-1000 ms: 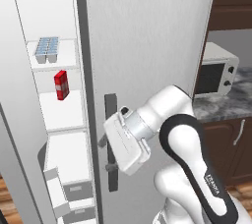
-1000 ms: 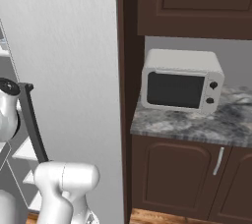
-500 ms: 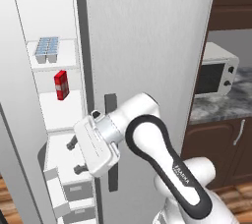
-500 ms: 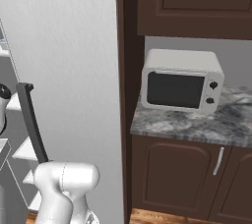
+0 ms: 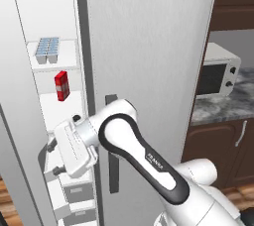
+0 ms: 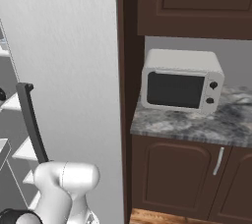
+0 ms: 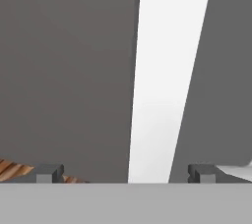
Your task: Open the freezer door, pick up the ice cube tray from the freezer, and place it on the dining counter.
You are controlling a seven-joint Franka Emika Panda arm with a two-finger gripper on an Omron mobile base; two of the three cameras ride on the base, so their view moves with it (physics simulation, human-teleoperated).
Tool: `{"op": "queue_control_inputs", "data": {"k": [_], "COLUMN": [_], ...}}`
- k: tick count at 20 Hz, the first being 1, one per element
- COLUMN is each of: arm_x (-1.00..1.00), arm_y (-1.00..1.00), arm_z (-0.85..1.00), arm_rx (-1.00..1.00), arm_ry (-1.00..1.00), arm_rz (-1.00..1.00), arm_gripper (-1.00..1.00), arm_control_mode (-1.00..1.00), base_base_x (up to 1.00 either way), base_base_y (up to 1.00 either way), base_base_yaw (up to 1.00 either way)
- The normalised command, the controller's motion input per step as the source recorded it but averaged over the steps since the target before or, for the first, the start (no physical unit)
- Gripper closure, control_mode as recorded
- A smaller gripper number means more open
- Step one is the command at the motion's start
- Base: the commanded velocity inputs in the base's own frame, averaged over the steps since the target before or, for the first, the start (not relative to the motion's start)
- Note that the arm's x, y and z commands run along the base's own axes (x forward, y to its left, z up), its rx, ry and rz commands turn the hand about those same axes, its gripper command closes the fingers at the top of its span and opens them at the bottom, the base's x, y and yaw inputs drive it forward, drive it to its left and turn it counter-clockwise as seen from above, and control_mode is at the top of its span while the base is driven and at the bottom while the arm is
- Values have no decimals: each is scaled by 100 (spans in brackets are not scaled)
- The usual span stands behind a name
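Ice cube tray (image 5: pixel 46 50), small, white, holding pale blue cubes, is sitting untouched on a white freezer shelf (image 5: pixel 55 66) at upper left. With the freezer already open, the end effector (image 7: pixel 125 173) is hanging fingers apart and empty, leaving pickup and placing undone.

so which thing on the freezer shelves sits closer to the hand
The red carton, on the shelf below the ice cube tray, sits closer to the open hand lower in the freezer.
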Motion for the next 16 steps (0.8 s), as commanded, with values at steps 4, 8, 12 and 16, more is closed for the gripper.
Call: {"op": "queue_control_inputs", "data": {"k": [4, 8, 12, 16], "arm_x": [34, 33, 23, 3], "arm_y": [31, 14, 12, 28], "arm_z": [-6, -7, -3, -8], "arm_rx": [2, 1, 0, 0], "arm_ry": [0, 0, 0, 0], "arm_rz": [2, 0, 0, 0], "arm_gripper": [-100, -100, -100, -100], "arm_control_mode": [-100, -100, -100, -100], "base_base_x": [0, 0, 0, 0], "base_base_y": [0, 0, 0, 0], "base_base_yaw": [0, 0, 0, 0]}}
